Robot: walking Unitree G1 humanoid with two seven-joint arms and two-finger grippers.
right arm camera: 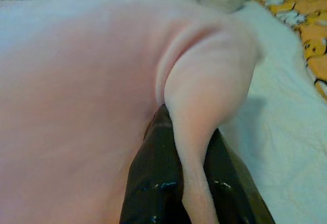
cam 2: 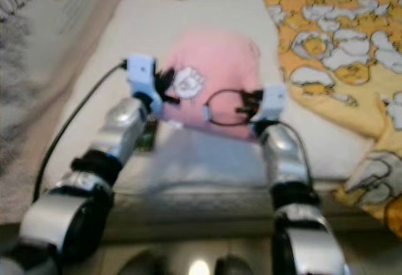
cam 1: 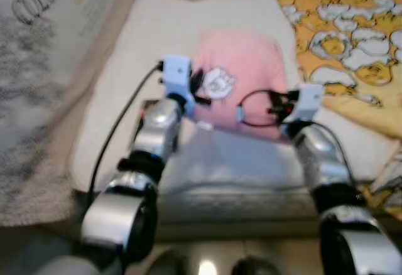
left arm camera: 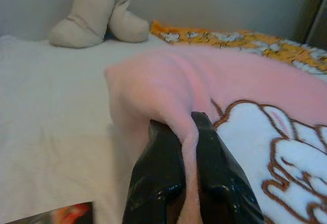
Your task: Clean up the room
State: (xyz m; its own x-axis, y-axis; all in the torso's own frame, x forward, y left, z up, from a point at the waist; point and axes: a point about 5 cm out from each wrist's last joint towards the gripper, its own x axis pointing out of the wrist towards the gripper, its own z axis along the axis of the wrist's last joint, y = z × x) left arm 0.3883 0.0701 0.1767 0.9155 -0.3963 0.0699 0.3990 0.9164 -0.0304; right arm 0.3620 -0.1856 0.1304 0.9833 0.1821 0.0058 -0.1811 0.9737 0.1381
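Note:
A pink pillow (cam 1: 242, 68) with a white cartoon print (cam 1: 218, 83) is held over the white bed (cam 1: 144, 43). Both arms reach over the bed's near edge and hold the pillow's near side. My left gripper (left arm camera: 186, 127) is shut on a fold of the pink pillow (left arm camera: 240, 81) at its left corner. My right gripper (right arm camera: 186, 116) is shut on a raised pink fold (right arm camera: 204, 81) at the right corner. Each fold runs between the two black fingers (left arm camera: 158, 168).
An orange and white patterned quilt (cam 1: 345, 30) covers the bed's right side. A beige plush toy (left arm camera: 97, 14) sits at the head of the bed. A printed grey cloth (cam 1: 44, 43) lies to the left. A small coloured item (cam 2: 146, 138) lies by my left arm.

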